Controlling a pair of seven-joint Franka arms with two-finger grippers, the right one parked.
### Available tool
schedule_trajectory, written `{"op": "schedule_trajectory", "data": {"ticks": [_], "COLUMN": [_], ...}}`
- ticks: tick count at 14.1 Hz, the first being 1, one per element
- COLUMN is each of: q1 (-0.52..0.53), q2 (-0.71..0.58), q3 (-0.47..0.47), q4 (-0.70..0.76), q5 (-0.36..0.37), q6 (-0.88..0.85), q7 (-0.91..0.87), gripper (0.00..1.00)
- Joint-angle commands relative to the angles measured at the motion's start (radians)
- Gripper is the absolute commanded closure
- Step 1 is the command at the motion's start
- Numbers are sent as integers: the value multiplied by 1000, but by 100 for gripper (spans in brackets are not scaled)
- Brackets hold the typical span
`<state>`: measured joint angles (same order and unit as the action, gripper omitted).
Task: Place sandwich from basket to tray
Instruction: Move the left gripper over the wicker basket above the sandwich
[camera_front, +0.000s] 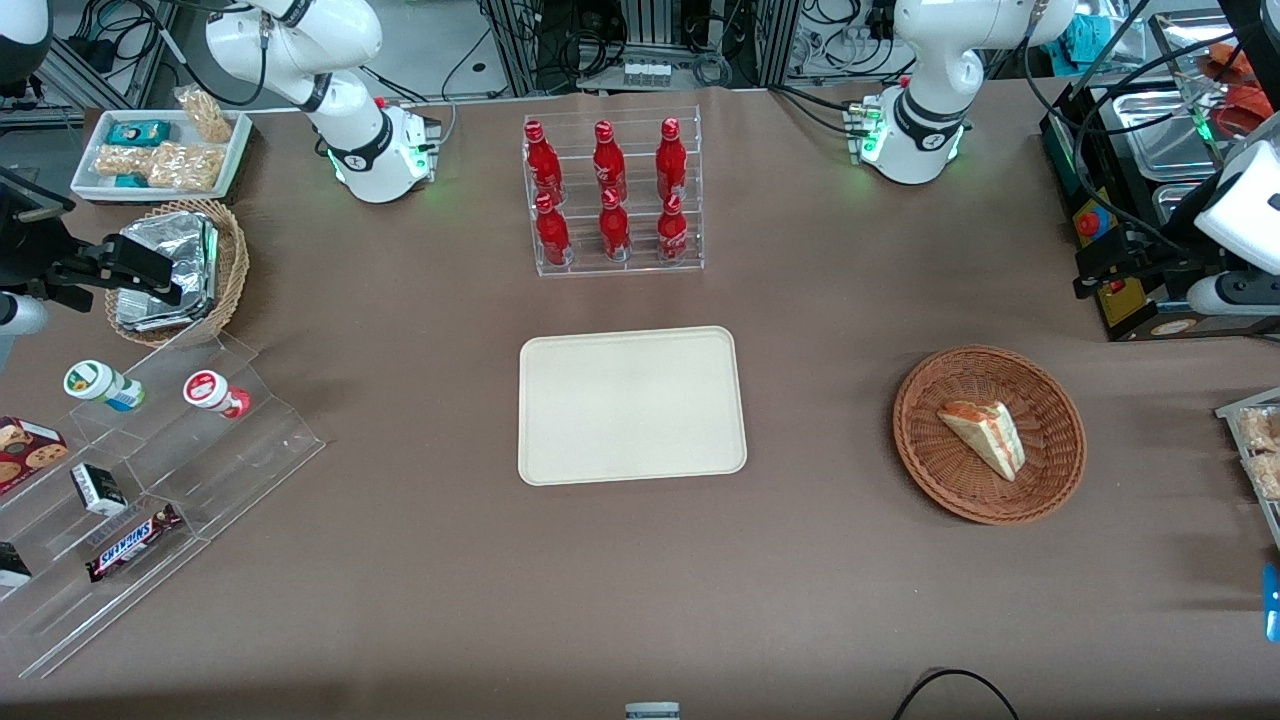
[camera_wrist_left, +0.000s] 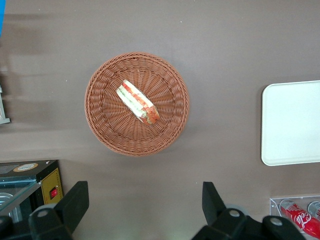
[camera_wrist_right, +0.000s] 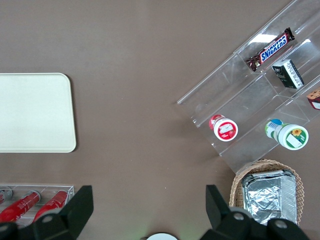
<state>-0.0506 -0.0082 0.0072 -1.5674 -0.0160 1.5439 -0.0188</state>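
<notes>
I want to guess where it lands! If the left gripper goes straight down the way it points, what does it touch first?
Probably bare tablecloth. The open gripper points down just beside the basket, not over the sandwich, though its height is hard to judge.

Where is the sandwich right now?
The sandwich lies in the brown basket, toward the working arm's end of the table, beside the empty tray. The open pincer hovers above, not touching it.

In your wrist view the claw (camera_wrist_left: 142, 202) shows only its two spread fingertips, the rest cropped by the frame, the tray (camera_wrist_left: 292, 122) and a red bottle (camera_wrist_left: 299, 219) are cut off, and any label on the sandwich (camera_wrist_left: 138, 102) is unreadable.
</notes>
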Motion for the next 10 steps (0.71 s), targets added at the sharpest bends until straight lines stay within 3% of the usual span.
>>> {"op": "schedule_trajectory", "data": {"ticks": [1, 10], "q1": [-12, 5], "q2": [7, 121], "q3": [10, 17], "q4": [0, -197], "q5": [-2, 1], "q6": [-18, 33], "q7": [2, 2], "gripper": [0, 0]}}
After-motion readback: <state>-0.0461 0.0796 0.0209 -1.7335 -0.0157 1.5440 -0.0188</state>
